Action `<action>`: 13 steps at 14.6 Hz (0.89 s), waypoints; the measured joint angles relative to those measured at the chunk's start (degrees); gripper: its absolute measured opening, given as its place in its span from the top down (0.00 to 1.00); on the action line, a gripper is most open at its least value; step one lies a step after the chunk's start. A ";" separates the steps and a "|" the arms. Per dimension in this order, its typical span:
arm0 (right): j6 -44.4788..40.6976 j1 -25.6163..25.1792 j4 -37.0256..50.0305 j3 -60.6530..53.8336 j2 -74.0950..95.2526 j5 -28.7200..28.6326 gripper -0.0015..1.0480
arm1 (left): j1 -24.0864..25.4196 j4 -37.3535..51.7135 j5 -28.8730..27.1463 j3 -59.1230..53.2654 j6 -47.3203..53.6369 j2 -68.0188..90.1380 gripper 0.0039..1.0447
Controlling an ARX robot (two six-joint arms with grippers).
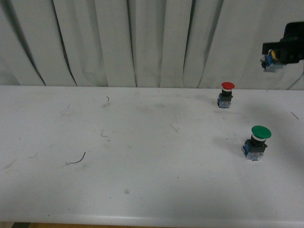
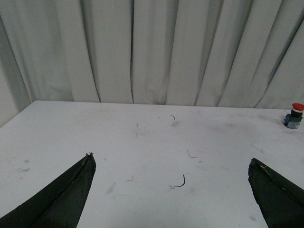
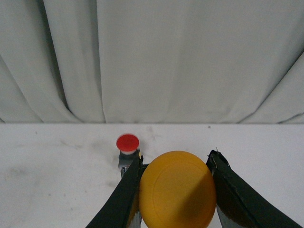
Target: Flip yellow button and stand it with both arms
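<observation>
My right gripper [image 1: 275, 53] hangs high at the far right of the front view, shut on the yellow button [image 1: 271, 61], well above the table. Only the button's blue-and-black block and a bit of yellow show there. In the right wrist view the button's round yellow-orange cap [image 3: 176, 189] fills the space between the two black fingers of the right gripper [image 3: 176, 192]. My left gripper [image 2: 171, 190] is open and empty above the white table [image 2: 142, 142]; only its two black fingertips [image 2: 71, 190] show. The left arm is out of the front view.
A red-capped button [image 1: 226, 94] stands at the back right of the table [image 1: 118, 142]; it also shows in the right wrist view [image 3: 128, 147] and the left wrist view [image 2: 294, 115]. A larger green-capped button [image 1: 257, 142] stands nearer. A grey curtain [image 1: 142, 42] hangs behind.
</observation>
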 joint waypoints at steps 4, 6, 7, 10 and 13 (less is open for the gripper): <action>0.02 0.87 -12.68 10.99 9.64 3.23 0.65 | 0.00 0.00 0.00 0.00 0.00 0.00 0.06; 0.20 2.56 -16.81 15.45 12.87 3.74 0.65 | 0.00 0.00 0.00 0.00 0.00 0.00 0.06; 0.52 3.48 -19.08 17.05 14.86 3.96 0.65 | 0.00 0.00 0.00 0.00 0.00 0.00 0.06; 0.55 4.63 -22.67 19.50 19.65 5.27 0.65 | 0.00 0.00 -0.02 0.00 0.00 0.00 0.06; 0.44 4.46 -23.06 21.40 22.03 5.92 0.66 | 0.00 0.00 0.00 0.00 -0.02 0.00 0.06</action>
